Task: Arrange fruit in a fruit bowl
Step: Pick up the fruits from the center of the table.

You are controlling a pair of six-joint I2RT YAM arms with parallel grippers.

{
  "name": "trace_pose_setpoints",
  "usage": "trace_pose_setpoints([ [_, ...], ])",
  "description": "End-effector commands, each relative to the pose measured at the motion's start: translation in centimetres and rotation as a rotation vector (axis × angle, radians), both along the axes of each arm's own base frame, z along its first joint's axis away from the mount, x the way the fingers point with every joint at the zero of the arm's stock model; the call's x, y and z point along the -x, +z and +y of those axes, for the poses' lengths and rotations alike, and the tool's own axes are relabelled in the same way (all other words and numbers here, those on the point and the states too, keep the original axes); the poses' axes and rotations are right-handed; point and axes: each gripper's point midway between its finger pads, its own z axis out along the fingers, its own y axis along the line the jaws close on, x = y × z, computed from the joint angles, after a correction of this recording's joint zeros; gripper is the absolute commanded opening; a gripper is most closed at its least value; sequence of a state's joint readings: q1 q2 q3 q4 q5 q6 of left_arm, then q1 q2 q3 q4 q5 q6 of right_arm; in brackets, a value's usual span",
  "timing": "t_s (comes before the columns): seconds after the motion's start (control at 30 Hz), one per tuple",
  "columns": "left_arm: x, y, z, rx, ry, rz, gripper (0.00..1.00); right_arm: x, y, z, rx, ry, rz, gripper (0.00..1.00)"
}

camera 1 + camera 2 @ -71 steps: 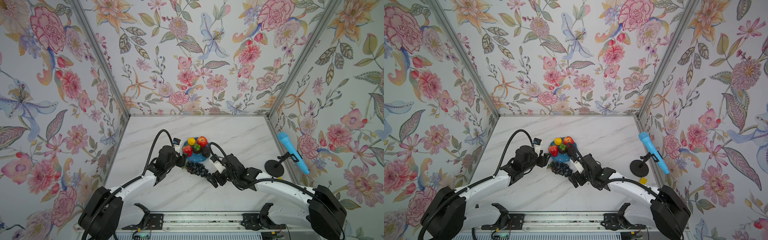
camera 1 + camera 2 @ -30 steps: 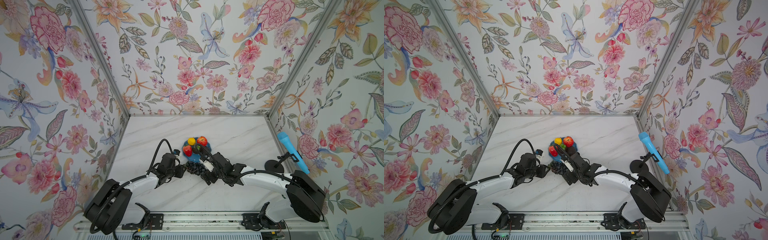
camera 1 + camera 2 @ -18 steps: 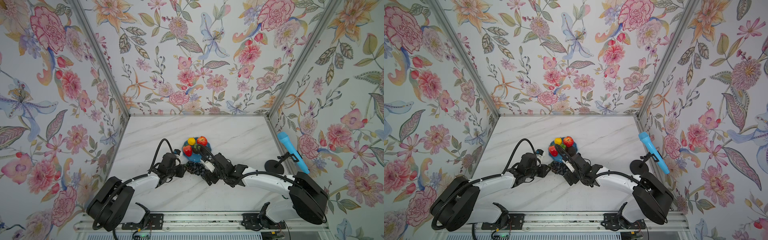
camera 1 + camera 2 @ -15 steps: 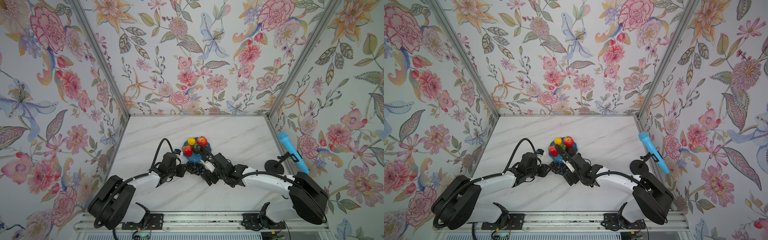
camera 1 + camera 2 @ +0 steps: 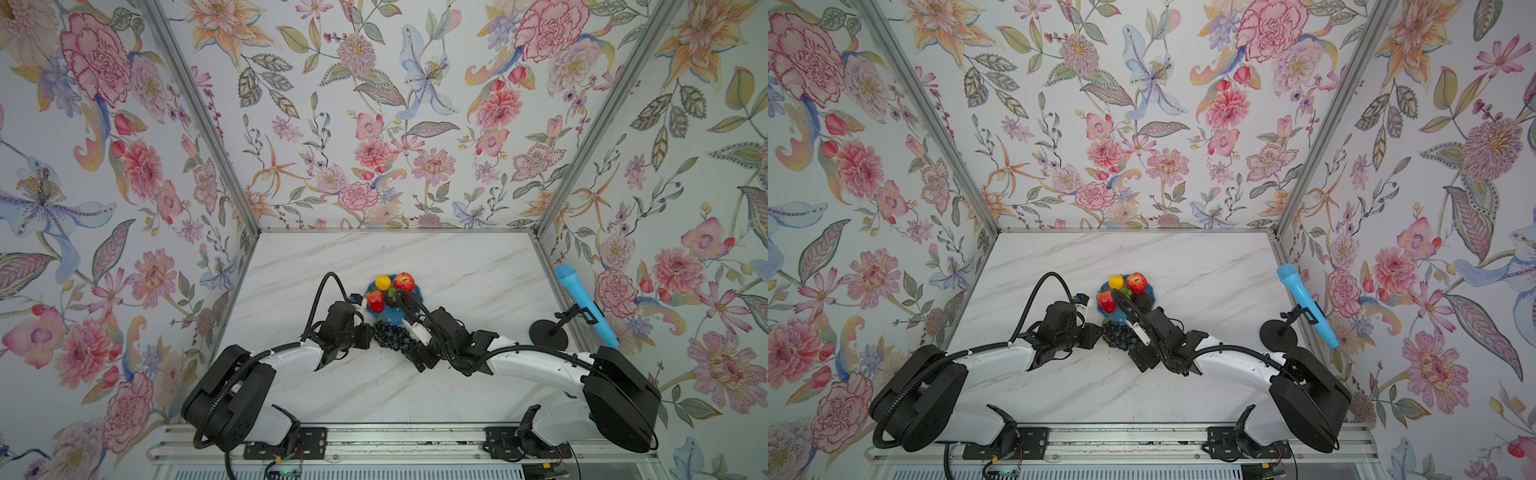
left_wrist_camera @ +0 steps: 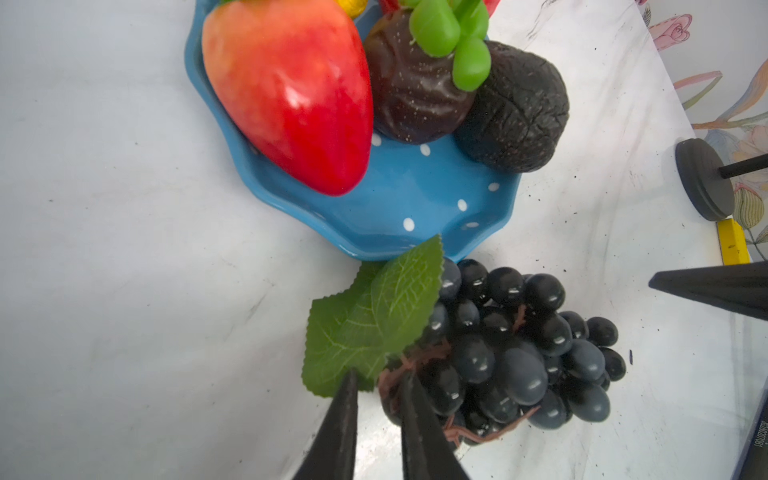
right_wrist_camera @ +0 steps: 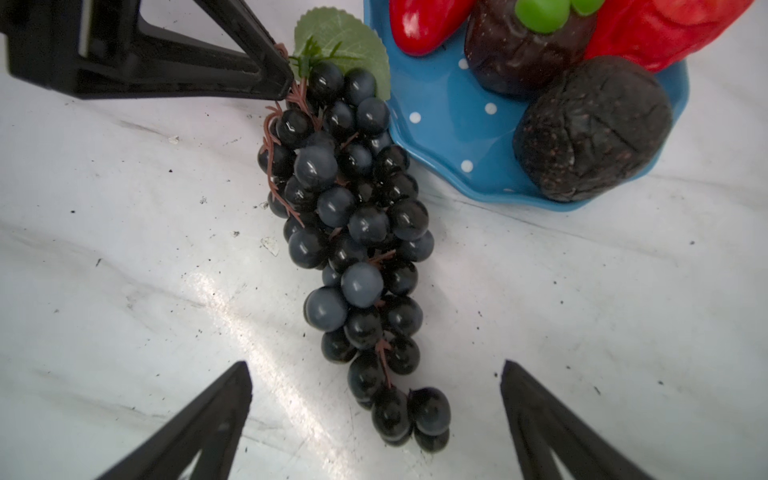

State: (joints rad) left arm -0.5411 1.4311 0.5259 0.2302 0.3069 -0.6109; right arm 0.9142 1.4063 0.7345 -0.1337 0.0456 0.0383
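The blue polka-dot fruit bowl (image 5: 398,321) (image 6: 415,187) holds a strawberry (image 5: 375,301), an apple (image 5: 404,281), a small yellow fruit (image 5: 383,282), a round dark fruit with a green top (image 6: 415,95) and a blackish avocado (image 6: 515,116). The dark grape bunch (image 5: 395,336) (image 7: 357,232) lies on the table against the bowl's near rim. My left gripper (image 6: 379,376) sits at the bunch's leaf end, jaws a narrow gap apart with the brown stem between them. My right gripper (image 7: 376,365) stands wide open around the bunch's thin tail, not touching it.
A light-blue toy microphone (image 5: 584,307) leans on a black stand with a round base (image 5: 548,334) at the right wall. A small yellow block (image 6: 733,245) lies beside that base. Both arms meet low over the table just in front of the bowl.
Both grippers came in from either side to the grape bunch. Over the last second the left jaws narrowed around the stem. The right gripper stayed wide open.
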Motion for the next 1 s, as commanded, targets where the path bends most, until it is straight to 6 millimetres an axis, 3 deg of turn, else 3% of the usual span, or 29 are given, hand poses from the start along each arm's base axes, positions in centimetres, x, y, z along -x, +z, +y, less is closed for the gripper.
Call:
trace_pose_setpoints([
  [0.0,-1.52,1.63,-0.21,0.027,0.029,-0.051,0.21,0.25,-0.39,-0.48,0.006,-0.011,0.003,0.95],
  [0.37,-1.69,2.36,-0.16,0.044,0.042,-0.071,0.26,0.54,-0.87,-0.29,0.013,-0.001,0.018,0.95],
  [0.4,-1.72,2.35,-0.18,0.044,0.043,-0.070,0.25,0.52,-0.84,-0.25,0.011,-0.001,0.018,0.99],
  [0.5,-1.85,2.43,-0.22,0.047,0.047,-0.074,0.26,0.52,-0.86,-0.21,0.011,0.000,0.021,1.00],
  [0.97,-2.42,2.39,-0.91,0.089,0.054,-0.068,0.15,0.62,-0.49,-0.36,0.009,-0.003,0.006,0.99],
])
